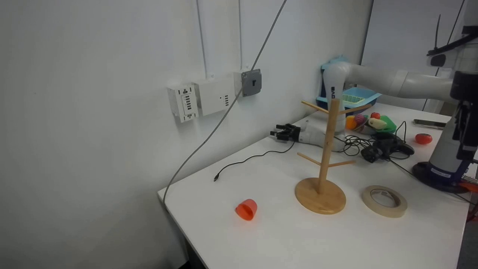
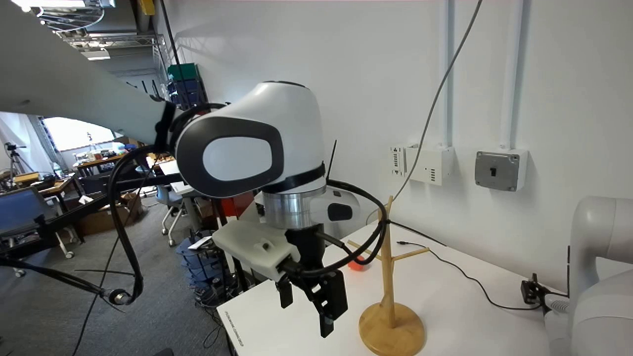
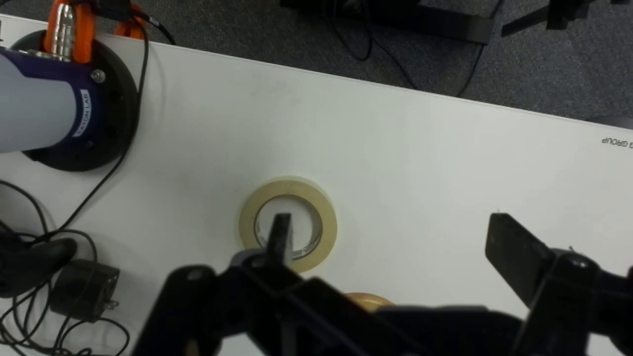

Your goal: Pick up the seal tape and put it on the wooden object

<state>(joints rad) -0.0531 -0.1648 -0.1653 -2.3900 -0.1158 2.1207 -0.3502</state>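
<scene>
The seal tape point(image 1: 389, 212), a flat cream ring, lies on the white table beside the wooden object point(image 1: 328, 149). The wooden object stands upright on its disc base; it also shows in an exterior view point(image 2: 387, 282), where the tape is out of view. My gripper point(image 2: 305, 314) is open and empty, high above the table; it is partly visible at the right edge of an exterior view point(image 1: 465, 149). In the wrist view my gripper point(image 3: 390, 217) has its left finger overlapping the tape point(image 3: 329, 222). Only a sliver of the wooden base point(image 3: 368, 300) shows; the gripper body hides the rest.
A small orange-red object point(image 1: 247, 209) lies toward the table's far end. Another grey-white robot arm point(image 1: 401, 84) has its base point(image 3: 106, 113) near the tape. Black cables and a black device point(image 1: 386, 147), a red item point(image 1: 423, 138) and toy food point(image 1: 375, 122) lie behind.
</scene>
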